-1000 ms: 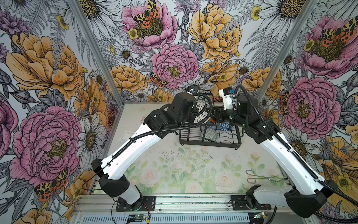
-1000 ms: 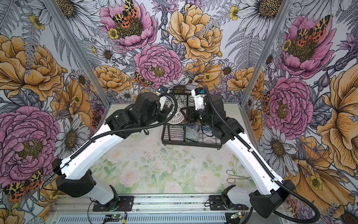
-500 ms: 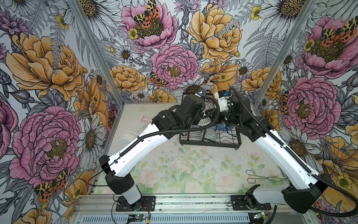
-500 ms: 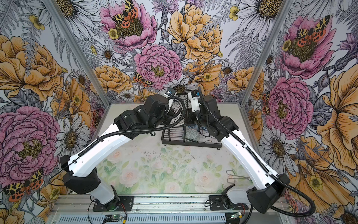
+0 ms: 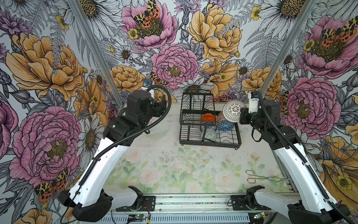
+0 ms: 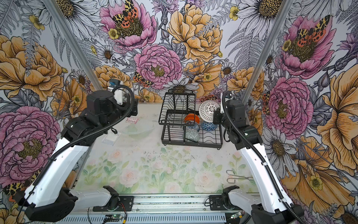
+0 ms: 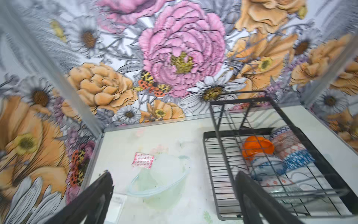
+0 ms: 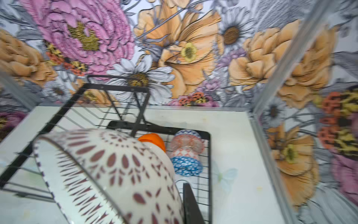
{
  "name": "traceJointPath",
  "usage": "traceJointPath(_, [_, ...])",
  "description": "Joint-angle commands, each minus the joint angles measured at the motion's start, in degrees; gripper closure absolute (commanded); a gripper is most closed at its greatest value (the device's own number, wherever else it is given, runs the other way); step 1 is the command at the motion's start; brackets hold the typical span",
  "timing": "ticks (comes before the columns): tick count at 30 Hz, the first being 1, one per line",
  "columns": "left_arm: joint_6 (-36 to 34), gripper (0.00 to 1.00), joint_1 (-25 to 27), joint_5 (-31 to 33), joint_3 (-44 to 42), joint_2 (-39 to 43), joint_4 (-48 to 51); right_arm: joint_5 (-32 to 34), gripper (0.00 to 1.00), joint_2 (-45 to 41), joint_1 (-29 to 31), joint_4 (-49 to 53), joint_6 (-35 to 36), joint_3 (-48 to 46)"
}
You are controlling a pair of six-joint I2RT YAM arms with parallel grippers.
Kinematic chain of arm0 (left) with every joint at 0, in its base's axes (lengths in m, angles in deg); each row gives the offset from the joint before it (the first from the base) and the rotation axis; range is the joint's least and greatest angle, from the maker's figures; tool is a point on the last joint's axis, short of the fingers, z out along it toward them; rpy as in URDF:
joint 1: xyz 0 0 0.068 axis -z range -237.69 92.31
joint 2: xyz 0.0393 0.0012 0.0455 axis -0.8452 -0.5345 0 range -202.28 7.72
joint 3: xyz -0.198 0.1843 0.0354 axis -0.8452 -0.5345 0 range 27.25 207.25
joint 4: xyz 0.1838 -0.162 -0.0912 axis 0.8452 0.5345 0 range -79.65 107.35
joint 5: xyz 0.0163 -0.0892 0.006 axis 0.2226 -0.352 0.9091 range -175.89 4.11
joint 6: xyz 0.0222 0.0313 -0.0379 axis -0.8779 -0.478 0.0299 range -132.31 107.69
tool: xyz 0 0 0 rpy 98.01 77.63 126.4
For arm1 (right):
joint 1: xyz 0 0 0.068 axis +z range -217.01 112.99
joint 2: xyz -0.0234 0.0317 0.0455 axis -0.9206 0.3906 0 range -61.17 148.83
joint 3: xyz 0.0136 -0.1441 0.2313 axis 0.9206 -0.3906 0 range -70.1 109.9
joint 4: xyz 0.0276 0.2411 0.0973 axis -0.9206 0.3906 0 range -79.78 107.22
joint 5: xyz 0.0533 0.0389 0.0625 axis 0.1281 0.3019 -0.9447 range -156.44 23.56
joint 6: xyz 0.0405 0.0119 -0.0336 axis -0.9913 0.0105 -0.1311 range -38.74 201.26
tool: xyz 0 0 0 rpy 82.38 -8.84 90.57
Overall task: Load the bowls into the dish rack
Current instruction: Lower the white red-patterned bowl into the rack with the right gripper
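White lattice bowl (image 5: 233,111) held over the dish rack (image 5: 210,143)
The dish rack stands far back on the surface (image 5: 174,164), other bowls (image 5: 225,125) in its lower tray. The right gripper (image 5: 240,116) is clamped, seemingly on the bowl's rim. The left gripper (image 7: 172,194) gapes wide, empty.

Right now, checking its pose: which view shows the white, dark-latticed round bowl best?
A top view: the white latticed bowl shows almost whole, sharp, tilted above the black wire dish rack. The right wrist view shows it close but blurred, cropped; the left wrist view misses it.
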Motion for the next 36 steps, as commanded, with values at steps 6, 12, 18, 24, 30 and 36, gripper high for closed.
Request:
traceJointPath(6, [8.3,0.01,-14.3,-17.5,-21.0,6.7,-2.2,8.2,1.0,2.2,-5.3,-22.4,29.0,-16.2])
traceJointPath(12, [9.8,0.01,-14.9,-19.7,-28.6,8.3,-3.1,2.1,1.0,7.9,-6.9,-39.6,38.9,-25.5])
traceJointPath(18, [10.2,0.01,-15.1,-21.4,-30.7,6.3,-4.6,-4.8,1.0,14.5,-7.6,-56.1,45.9,-33.2])
traceJointPath(24, [9.4,0.01,-16.5,-23.1,-31.0,3.2,-6.2,-9.5,1.0,19.3,-7.5,-70.1,49.7,-39.9])
traceJointPath(30, [8.6,0.01,-18.0,-25.3,-30.4,0.2,-7.6,-9.4,1.0,22.0,-7.6,-76.1,51.2,-42.8])
traceJointPath(36, [8.1,0.01,-18.3,-26.0,-29.1,-2.1,-7.9,-7.7,1.0,25.2,-7.2,-82.9,52.9,-45.0])
